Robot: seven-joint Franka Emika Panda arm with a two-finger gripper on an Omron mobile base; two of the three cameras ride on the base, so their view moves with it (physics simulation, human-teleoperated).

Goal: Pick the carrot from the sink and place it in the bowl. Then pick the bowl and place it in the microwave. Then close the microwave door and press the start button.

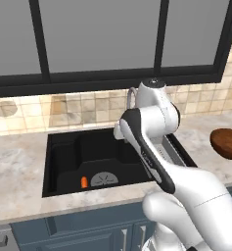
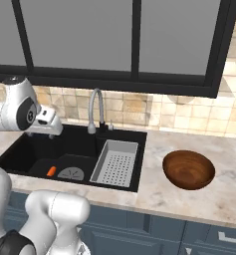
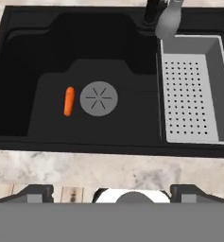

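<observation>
The small stubby bright-orange carrot (image 3: 69, 101) lies on the floor of the wide black rectangular sink (image 3: 19, 71), just beside the round grey drain (image 3: 99, 98) on the side away from the grey perforated tray (image 3: 189, 97). It lies lengthwise, not touching the drain rim as far as can be told.

The main risk, as I judge it, is a bad descent: the carrot is thin and round, so fingers closing across it off-centre could roll it toward the drain or pinch it out. The sink's near wall and the curved steel faucet (image 2: 95, 107) also crowd the approach.

The fingers (image 3: 111, 193) stand wide apart and hold nothing, hovering high above the sink's near edge over the marbled worktop (image 3: 61, 168). The carrot sits well below them, off to one side rather than between them. The large reddish-brown wooden bowl (image 2: 188, 170) waits on the worktop beyond the tray, well apart from the carrot.
</observation>
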